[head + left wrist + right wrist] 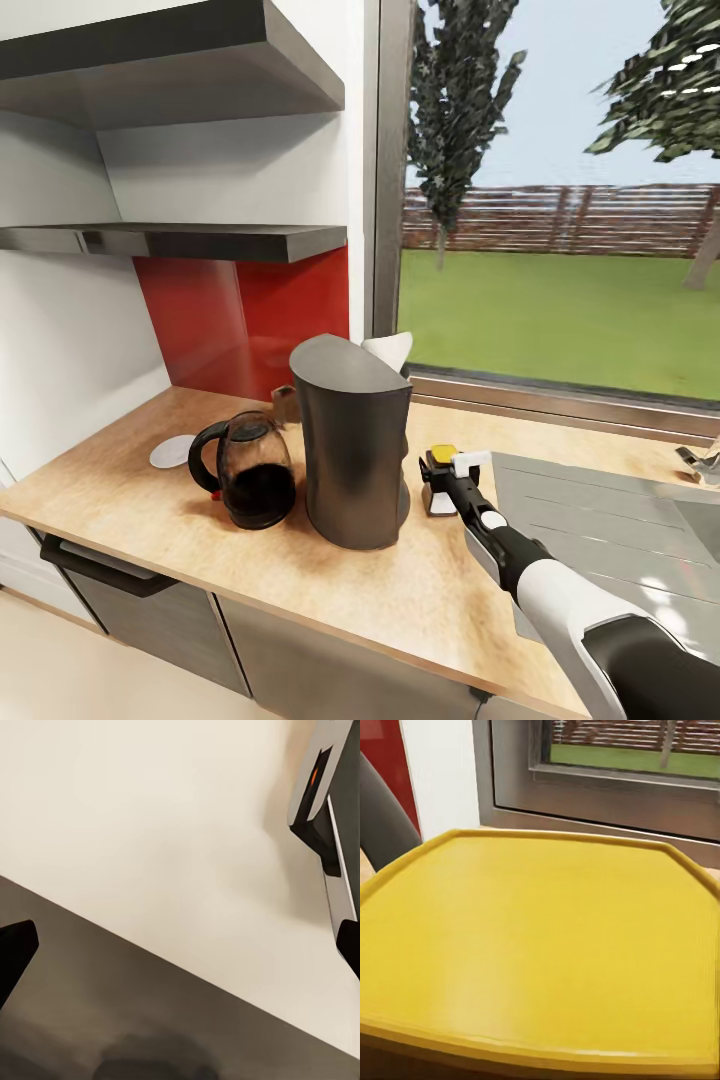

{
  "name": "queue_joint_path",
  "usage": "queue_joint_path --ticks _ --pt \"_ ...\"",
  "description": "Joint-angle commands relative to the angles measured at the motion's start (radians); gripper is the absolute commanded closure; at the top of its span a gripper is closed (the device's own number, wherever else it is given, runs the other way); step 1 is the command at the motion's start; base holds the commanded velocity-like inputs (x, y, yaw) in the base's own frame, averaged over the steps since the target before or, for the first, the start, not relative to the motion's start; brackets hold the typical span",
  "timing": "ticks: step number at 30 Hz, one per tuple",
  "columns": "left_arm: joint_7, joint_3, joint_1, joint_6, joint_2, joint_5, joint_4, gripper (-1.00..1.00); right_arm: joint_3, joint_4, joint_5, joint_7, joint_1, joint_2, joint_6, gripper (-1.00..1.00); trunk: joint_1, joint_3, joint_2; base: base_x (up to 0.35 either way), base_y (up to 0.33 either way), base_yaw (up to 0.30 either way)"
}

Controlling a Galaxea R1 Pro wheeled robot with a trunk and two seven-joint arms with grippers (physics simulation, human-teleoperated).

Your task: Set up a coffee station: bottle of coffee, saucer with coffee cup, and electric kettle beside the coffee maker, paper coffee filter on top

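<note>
The right arm enters the head view from the lower right, white and black, and reaches forward over the kitchen countertop (400,590), a light-wood worktop above grey drawer fronts. Its right gripper (447,475) is at the bottle of coffee (441,488), which stands upright on the worktop just beside the coffee maker (352,445); the yellow cap sits between the dark finger and the white finger, and the claw appears clenched on it. In the right wrist view the yellow cap (540,952) lies very close to the lens, with the window frame beyond it.

The coffee maker, a tall dark grey tower, stands mid-counter. The paper coffee filter (390,350) shows as a white cone at its top rear edge. The electric kettle (250,470), dark glass with a black loop handle, stands just beside the tower on the side away from the bottle. The saucer (172,451) lies flat on the worktop, near the kettle and toward the wall.

Higher on the wall, the kitchen shelf (200,240) runs beneath a thicker upper board (180,60).

In the left wrist view two dark fingertips (15,949) stand well apart at opposite edges: the left claw is released.
</note>
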Motion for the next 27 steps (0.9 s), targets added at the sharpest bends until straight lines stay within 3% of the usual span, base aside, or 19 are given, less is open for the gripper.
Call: queue_joint_path --ticks 1,7,27 --pt "0.003 0.006 -0.001 -0.006 0.000 -0.005 0.002 -1.00 0.005 0.002 -0.011 0.003 -0.001 0.000 -0.004 -1.00 0.001 -0.002 -0.002 -0.005 0.000 0.000" --pt "0.003 0.007 -0.001 -0.007 0.000 -0.003 0.001 -1.00 0.005 0.001 -0.011 0.003 -0.001 0.000 -0.004 -1.00 0.001 -0.002 -0.002 -0.154 0.000 0.000" --pt "0.003 0.005 -0.009 -0.017 -0.001 -0.002 -0.012 -1.00 0.006 0.000 -0.012 0.005 -0.001 0.002 -0.003 -1.00 0.001 -0.002 -0.002 -0.330 0.005 0.000"
